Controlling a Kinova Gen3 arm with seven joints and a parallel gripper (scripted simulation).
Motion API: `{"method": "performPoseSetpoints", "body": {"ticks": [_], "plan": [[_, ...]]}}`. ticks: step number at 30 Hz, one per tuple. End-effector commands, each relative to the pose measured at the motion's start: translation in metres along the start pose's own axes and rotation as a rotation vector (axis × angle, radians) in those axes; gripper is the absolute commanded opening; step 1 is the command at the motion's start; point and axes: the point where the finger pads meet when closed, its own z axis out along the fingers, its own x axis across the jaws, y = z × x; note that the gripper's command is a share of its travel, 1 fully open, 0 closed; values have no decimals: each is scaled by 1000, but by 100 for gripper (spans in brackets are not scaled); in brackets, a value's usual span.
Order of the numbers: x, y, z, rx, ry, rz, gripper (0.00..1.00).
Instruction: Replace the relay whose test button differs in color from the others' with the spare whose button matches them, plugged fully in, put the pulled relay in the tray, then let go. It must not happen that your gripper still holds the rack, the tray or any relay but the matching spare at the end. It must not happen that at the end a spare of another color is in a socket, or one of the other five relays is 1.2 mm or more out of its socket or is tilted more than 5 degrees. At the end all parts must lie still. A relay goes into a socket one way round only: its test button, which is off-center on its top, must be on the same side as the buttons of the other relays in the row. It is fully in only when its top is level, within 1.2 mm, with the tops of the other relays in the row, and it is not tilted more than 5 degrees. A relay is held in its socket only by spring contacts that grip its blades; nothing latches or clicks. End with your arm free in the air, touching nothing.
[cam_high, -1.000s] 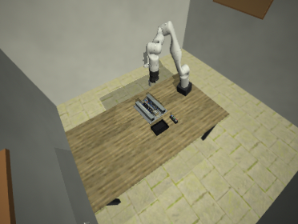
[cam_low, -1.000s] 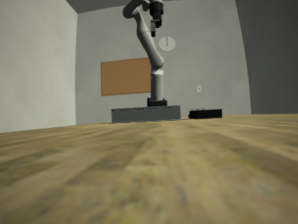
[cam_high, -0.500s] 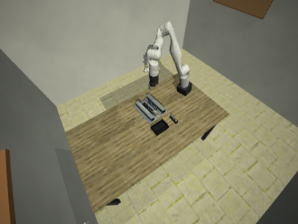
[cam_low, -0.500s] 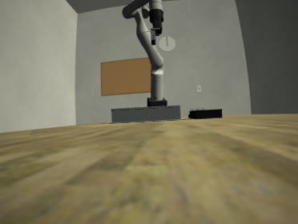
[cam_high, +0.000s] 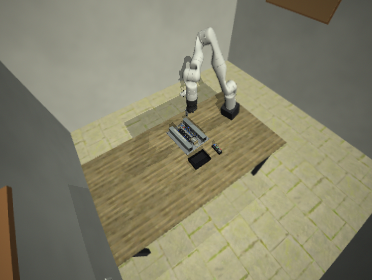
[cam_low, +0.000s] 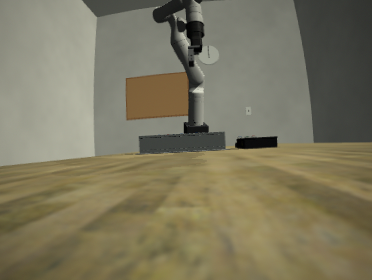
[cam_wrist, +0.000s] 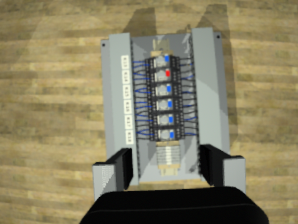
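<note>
The relay with the red test button sits second from the top in a row of several relays in the wrist view. The others, such as the top relay, have blue buttons, all on the right side of their tops, as the red one is. My gripper is open and empty, high above the panel. The black tray stands beside the panel. Small parts lie near the tray in the top view; their button colors are too small to tell.
Two raised grey ducts flank the relay row, with blue wires between. A beige end block and grey terminals sit below the row in the wrist view. The arm's base stands on the wooden table.
</note>
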Motion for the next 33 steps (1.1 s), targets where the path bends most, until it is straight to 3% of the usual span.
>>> {"method": "performPoseSetpoints", "body": {"ticks": [1,33], "plan": [[3,2,11,3,8,-11,100],[6,-3,114,4,7,-6,100]]}}
